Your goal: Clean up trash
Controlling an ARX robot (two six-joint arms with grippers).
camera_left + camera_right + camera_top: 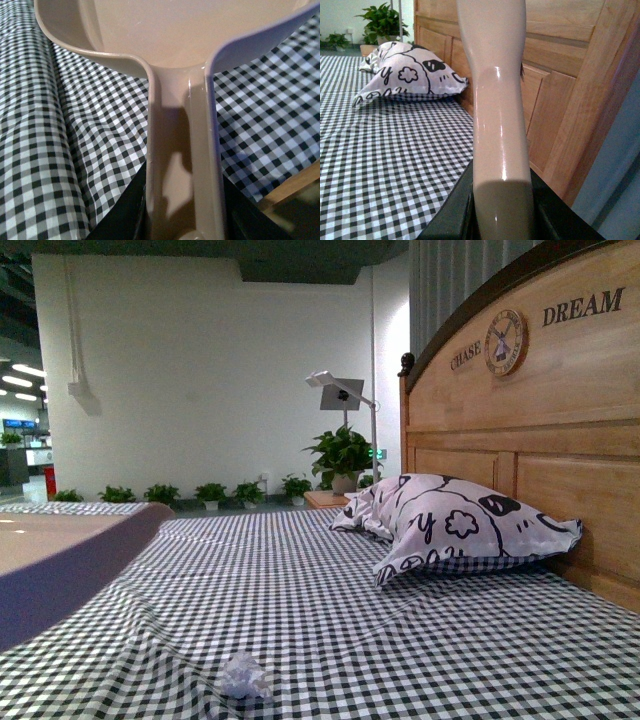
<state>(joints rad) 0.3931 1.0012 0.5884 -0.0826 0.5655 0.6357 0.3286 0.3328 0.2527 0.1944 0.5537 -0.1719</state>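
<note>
Left claw (pixel 182 222) is clenching the dustpan (pixel 175 30); right claw (pixel 502 215) is gripping a pale handle (pixel 497 100), perhaps a brush's; trash (pixel 243 677) is lying on the bed (pixel 330 580)

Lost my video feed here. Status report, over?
Left gripper shut on dustpan handle. Right gripper shut on pale handle. Paper ball loose on sheet; pillow well clear.
</note>
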